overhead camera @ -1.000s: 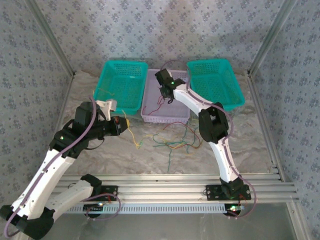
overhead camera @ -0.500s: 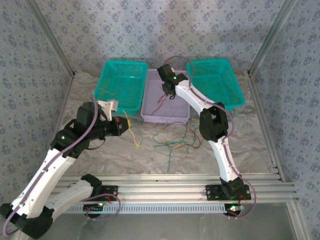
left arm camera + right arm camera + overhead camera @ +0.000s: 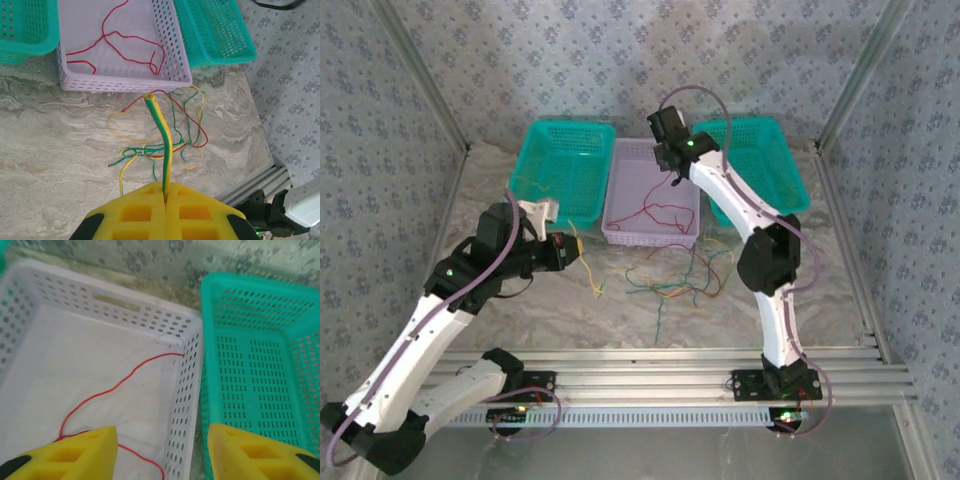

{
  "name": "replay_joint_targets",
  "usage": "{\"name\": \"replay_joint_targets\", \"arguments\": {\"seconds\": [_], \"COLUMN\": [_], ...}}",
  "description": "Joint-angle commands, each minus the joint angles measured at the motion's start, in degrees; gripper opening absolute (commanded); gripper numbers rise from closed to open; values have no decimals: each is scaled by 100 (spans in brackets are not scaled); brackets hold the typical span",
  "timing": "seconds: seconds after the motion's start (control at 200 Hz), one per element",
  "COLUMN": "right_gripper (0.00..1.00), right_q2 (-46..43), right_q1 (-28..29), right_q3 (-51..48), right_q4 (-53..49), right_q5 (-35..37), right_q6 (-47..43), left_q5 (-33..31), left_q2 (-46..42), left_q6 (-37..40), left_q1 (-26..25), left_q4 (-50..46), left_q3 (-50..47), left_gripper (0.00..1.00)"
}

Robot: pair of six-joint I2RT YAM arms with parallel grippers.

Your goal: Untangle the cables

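Yellow-green cable (image 3: 168, 150) pinched in left end effector (image 3: 165, 199), tip toward lilac basket (image 3: 125, 84).

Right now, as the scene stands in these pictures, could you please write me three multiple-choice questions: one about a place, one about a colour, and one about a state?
1. Where does the tangle of cables lie?
A. on the table, in front of the lilac basket
B. inside the right teal basket
C. over the left arm

2. What colour is the single cable inside the lilac basket?
A. green
B. yellow
C. red

3. How is the left gripper?
A. open and empty
B. shut on a yellow-green cable
C. shut on a basket rim

Key:
1 A: the top view shows the tangle on the marble in front of the basket.
2 C: a red line runs over the basket floor.
3 B: the gripper is closed and the striped cable stands out of it.
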Motion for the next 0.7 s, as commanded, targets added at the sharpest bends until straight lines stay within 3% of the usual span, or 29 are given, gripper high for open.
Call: {"name": "replay_joint_targets", "arguments": {"seconds": [0.0,0.23,0.395,0.45,0.565,0.695], "right_gripper": [57,59,56,56,58,58], "right_q2": [-1203,-3594,-4456,-4630,-4669,-4506], "right_q1": [338,442,787,891,1290,1573], "right_q3": [-835,-4344,-6046,-6480,-6949,-7254], "right_q4": [279,2178,3022,3402,3886,4314], "right_q5": [-730,-4045,-4215,-4564,-4739,-4443], "right_q6": [-17,649,1075,1261,1514,1719], "left_q5": [-131,-347,-297,-328,-369,-369], "left_q2": [-40,-169,-117,-117,-144,-178], "left_q6": [-132,-389,-401,-383,-382,-424], "left_q1": [-58,-56,-58,-53,-54,-59], "left_q4": [250,669,723,703,703,746], "left_q3": [139,8,6,16,5,-41], "left_gripper": [0,0,0,0,0,0]}}
